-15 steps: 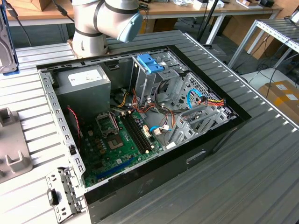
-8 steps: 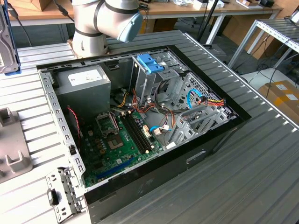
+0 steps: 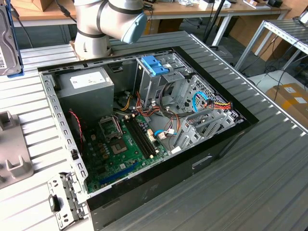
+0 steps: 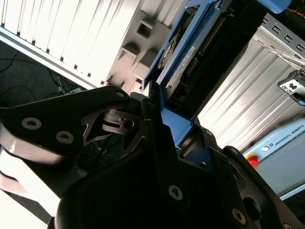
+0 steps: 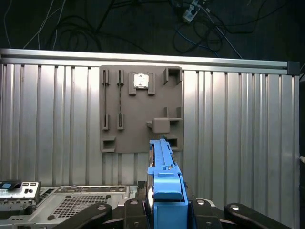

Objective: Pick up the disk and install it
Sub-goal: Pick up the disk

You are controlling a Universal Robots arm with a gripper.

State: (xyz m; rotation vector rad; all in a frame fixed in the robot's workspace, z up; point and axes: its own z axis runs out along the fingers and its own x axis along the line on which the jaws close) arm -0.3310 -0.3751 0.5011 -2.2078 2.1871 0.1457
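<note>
Clasping the disk [image 5: 162, 164], the hand [image 5: 164, 211].

Robotics lab or workshop, industrial robot arm [image 3: 91, 29] standing on a ribbed aluminium worktop [image 3: 269, 159], opened computer case [image 3: 159, 185] with bare motherboard [image 3: 120, 149] lying on it, grey fixture plate [image 5: 138, 109], wooden benches [image 3: 192, 8] behind, loose cables [image 5: 71, 33] on the dark floor, cardboard box [image 3: 291, 94].

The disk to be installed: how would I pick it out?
In the exterior view, find the open computer case, then look to the exterior view's left edge. There the disk stands upright, a flat grey slab in a light-blue frame, clamped in the gripper. The blue bracket, unlike it, sits inside the case.
</note>
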